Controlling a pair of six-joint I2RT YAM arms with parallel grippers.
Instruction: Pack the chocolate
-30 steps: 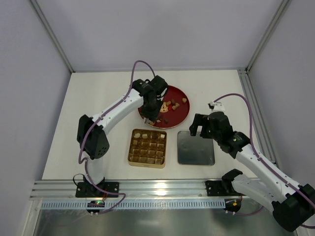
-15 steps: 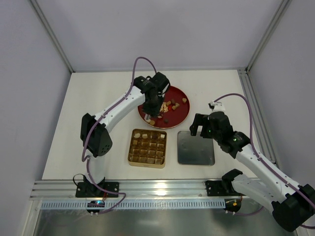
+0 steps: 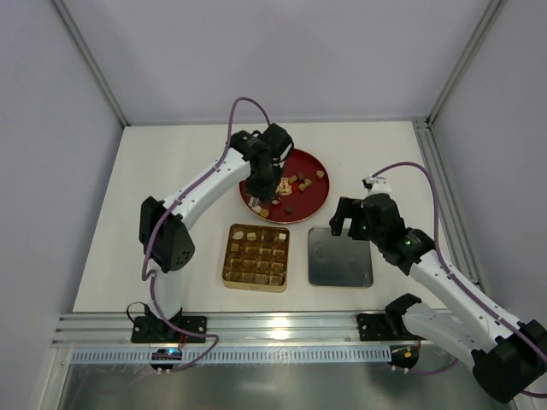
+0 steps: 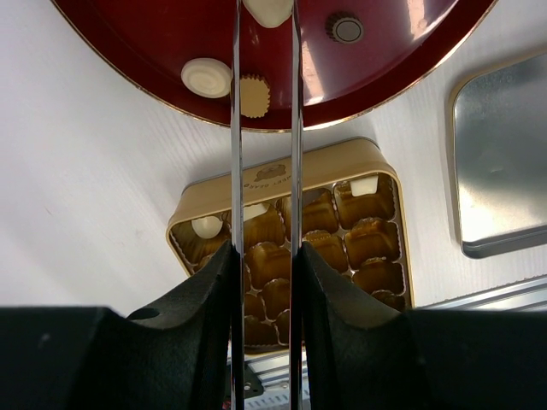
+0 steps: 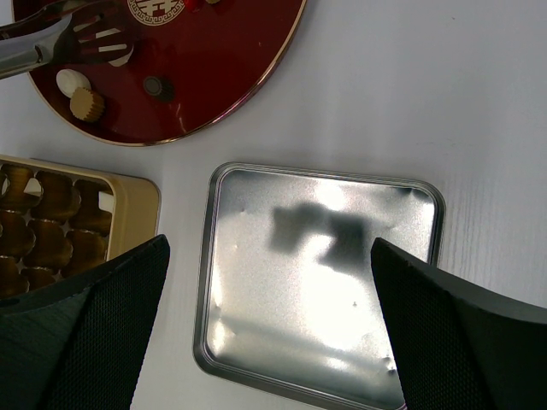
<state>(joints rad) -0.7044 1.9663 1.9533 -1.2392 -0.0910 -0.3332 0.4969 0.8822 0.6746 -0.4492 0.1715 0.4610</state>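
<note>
Chocolate pieces [image 3: 295,182] lie scattered on the round red plate [image 3: 314,202]. My left gripper [image 3: 258,200] hangs over the plate's near left part. Its long thin metal fingers [image 4: 236,128] are shut on a cream white chocolate [image 4: 267,8] at their tips. Close by on the plate are a white round piece [image 4: 206,77], a tan cup-shaped piece [image 4: 254,95] and a dark piece [image 4: 345,29]. The gold gridded box [image 3: 229,256] holds three white pieces [image 4: 206,226] in its far cells. My right gripper [image 5: 273,325] stands wide open above the silver lid [image 5: 316,282], holding nothing.
The silver lid [image 3: 339,256] lies upside down right of the gold box [image 5: 137,205], just near the plate [image 5: 222,77]. Grey walls close in the table on three sides. An aluminium rail [image 3: 273,329] runs along the near edge.
My left gripper has shifted slightly over the plate and its fingers have drawn a little closer together around the white piece. The right arm has not moved.
</note>
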